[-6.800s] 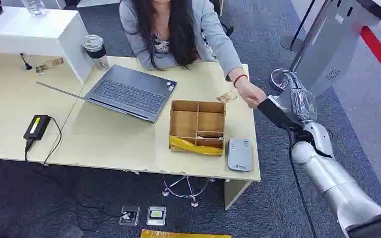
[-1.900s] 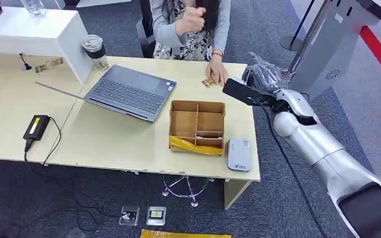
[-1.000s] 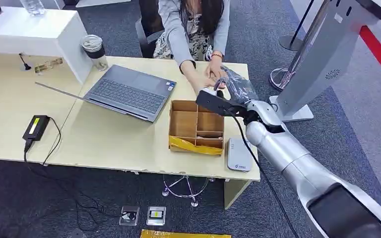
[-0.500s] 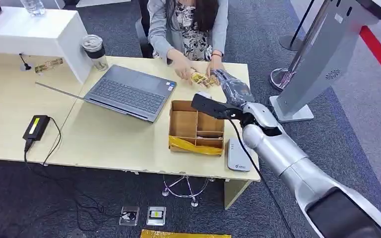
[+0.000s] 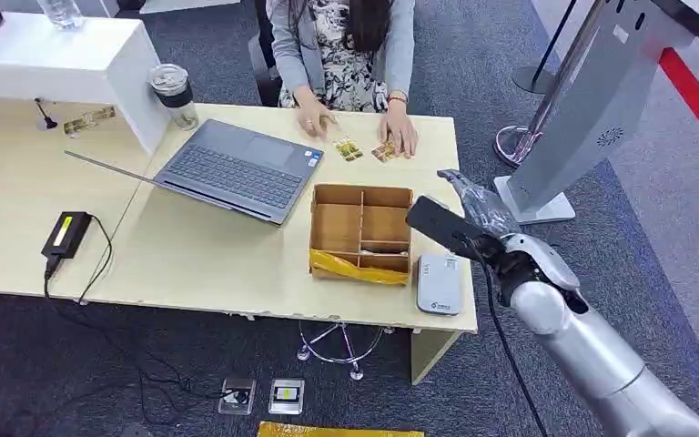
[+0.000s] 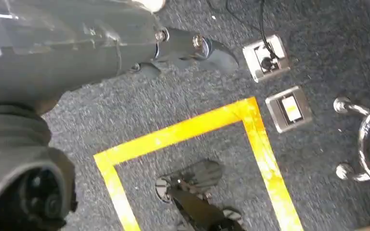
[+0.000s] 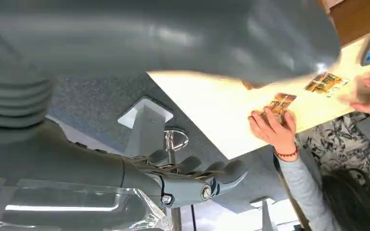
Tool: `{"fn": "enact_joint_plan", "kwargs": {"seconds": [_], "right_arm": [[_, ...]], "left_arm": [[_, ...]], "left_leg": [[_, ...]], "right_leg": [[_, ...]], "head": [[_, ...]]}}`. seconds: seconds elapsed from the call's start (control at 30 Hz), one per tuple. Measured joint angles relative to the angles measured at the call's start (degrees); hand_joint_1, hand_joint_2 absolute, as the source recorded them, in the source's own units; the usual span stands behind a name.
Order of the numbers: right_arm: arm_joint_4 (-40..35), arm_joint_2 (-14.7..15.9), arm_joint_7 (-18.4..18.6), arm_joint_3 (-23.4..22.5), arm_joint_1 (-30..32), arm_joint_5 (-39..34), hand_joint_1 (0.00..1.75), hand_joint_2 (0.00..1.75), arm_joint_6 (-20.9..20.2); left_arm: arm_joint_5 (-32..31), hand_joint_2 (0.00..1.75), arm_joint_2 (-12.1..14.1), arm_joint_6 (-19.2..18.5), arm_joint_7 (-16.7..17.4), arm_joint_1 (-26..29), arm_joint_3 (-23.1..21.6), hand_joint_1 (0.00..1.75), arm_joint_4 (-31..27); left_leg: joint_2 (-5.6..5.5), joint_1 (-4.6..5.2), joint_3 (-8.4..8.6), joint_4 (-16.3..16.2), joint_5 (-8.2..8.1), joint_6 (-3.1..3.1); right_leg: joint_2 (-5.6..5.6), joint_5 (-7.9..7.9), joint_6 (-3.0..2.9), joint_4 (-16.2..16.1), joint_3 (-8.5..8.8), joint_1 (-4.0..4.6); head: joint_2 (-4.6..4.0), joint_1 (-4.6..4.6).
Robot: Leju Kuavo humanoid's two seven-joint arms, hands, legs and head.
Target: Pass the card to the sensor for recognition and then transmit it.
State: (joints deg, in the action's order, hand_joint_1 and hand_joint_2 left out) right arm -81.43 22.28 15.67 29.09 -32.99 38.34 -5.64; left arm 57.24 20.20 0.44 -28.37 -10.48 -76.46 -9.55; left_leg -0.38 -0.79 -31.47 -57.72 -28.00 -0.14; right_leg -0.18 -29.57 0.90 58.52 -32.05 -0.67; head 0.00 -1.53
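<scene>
A: Where is the right hand (image 5: 473, 205)?

B: It is raised past the right end of the desk (image 5: 200, 250), above the edge beside the grey card reader (image 5: 440, 283). A clear plastic wrap covers it. In the right wrist view its dark fingers (image 7: 192, 180) lie stretched out with gaps between them, and nothing sits in them.

A: And the cards?

B: Two small gold-patterned cards lie on the desk in front of the seated person (image 5: 350, 55). One card (image 5: 349, 149) is just behind the cardboard box (image 5: 362, 234), near the person's one hand (image 5: 314, 118). The other card (image 5: 383, 151) lies under the fingertips of the person's other hand (image 5: 402, 137), the one with the red bracelet. Both are well apart from the robot's hand.

A: What about the left hand (image 6: 125, 38)?

B: In the left wrist view it hangs over the dark carpet, above a yellow taped line (image 6: 183, 130) and two floor sockets (image 6: 289, 107). Its fingers point out loosely, and nothing is in them.

A: What else is on the desk?

B: An open laptop (image 5: 237, 168) left of the box, a black power brick (image 5: 66, 233) with its cable further left, and a lidded cup (image 5: 175, 93) by a white raised counter (image 5: 55, 59). The box has dividers and yellow tape along its near wall. A grey stand (image 5: 592, 100) rises from the floor to the right of the desk.
</scene>
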Motion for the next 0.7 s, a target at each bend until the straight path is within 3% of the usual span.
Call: {"fn": "enact_joint_plan", "kwargs": {"seconds": [0.17, 0.3, 0.53, 0.7], "right_arm": [[-11.75, 1.88, 2.6, -1.88, 4.52, -0.46, 0.0, 1.75, 1.01], [-15.4, 1.79, 2.95, -1.9, 6.8, 2.89, 0.0, 1.75, 4.51], [-14.98, 0.34, 0.94, -0.54, 8.56, 8.53, 0.0, 1.75, 8.46], [-10.02, -1.84, -0.88, 0.68, 8.49, 13.05, 0.0, 1.75, 12.0]], "left_arm": [[0.41, 0.0, -0.35, 0.92, 0.59, -0.1, 0.02, 0.0, 0.0], [0.31, 0.0, -0.74, 1.33, 1.0, -0.17, 0.0, 0.0, 0.0], [0.06, 0.0, -1.36, 1.64, 1.2, -0.5, 0.0, 0.0, 0.0], [-0.53, 0.0, -1.77, 1.47, 1.31, -0.59, 0.0, 0.0, 0.0]], "left_leg": [[0.1, -0.02, 0.01, 0.02, -0.02, -0.02], [0.1, -0.02, 0.01, 0.02, -0.01, -0.02], [0.09, -0.01, -0.02, 0.02, -0.01, -0.02], [0.08, -0.02, -0.04, 0.03, -0.01, -0.02]], "right_leg": [[0.1, 0.0, 0.0, 0.0, 0.0, 0.02], [0.14, 0.0, 0.0, 0.01, 0.02, 0.02], [0.13, 0.0, 0.0, 0.01, 0.01, 0.01], [0.12, 0.0, -0.01, 0.02, 0.01, 0.02]], "head": [[0.0, -0.02], [0.0, -0.02], [0.0, -0.02], [0.0, 0.0]]}}
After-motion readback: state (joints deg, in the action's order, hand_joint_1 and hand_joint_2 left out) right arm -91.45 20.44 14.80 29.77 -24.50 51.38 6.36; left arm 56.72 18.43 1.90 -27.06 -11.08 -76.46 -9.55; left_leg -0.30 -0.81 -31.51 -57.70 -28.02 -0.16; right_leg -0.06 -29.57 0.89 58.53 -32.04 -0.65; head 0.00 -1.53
